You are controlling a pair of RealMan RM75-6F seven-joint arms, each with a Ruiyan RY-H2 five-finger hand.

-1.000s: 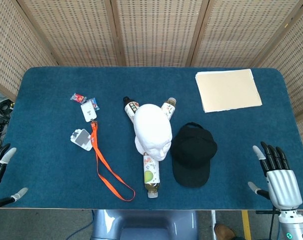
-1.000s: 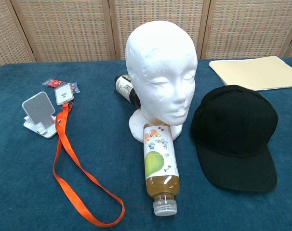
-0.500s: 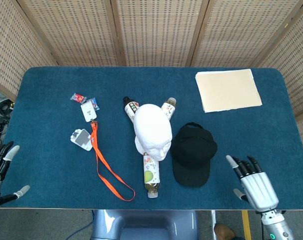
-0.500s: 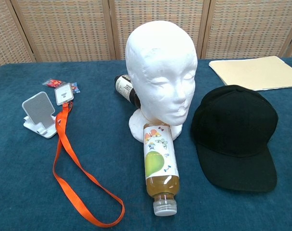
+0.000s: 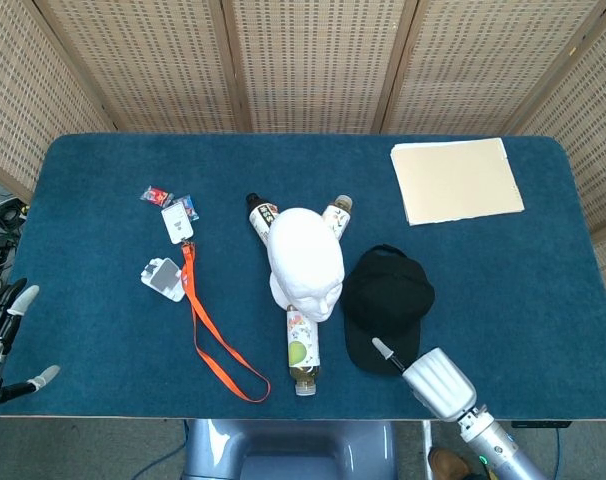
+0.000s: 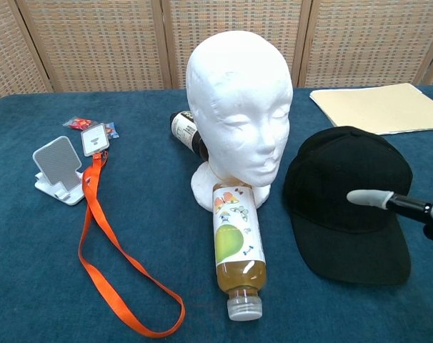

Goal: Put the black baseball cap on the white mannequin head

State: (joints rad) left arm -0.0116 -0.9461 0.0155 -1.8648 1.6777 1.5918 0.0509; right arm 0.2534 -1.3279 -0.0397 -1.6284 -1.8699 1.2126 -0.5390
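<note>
Blue table (image 5: 103,260) seen from above and from the chest. The mannequin head (image 5: 305,262) stands upright near the centre, face toward the robot. The cap (image 5: 387,300) lies flat on the table just beside the head at its 3 o'clock, crown at 12 o'clock and brim at 6 o'clock. The right hand (image 5: 438,381) sits at the cap's 5 o'clock near the table's near edge; 1 finger (image 6: 377,199) extends over the brim, and whether it touches the cloth cannot be told, nor how the remaining fingers lie. The left hand (image 5: 1,335) is at the table's far 9 o'clock edge, fingers spread and holding nothing. A bottle (image 5: 302,348) lies at the head's 6 o'clock, 2 more behind it; an orange lanyard (image 5: 213,335) lies at its 9 o'clock; a folder (image 5: 455,180) at 1 o'clock.
</note>
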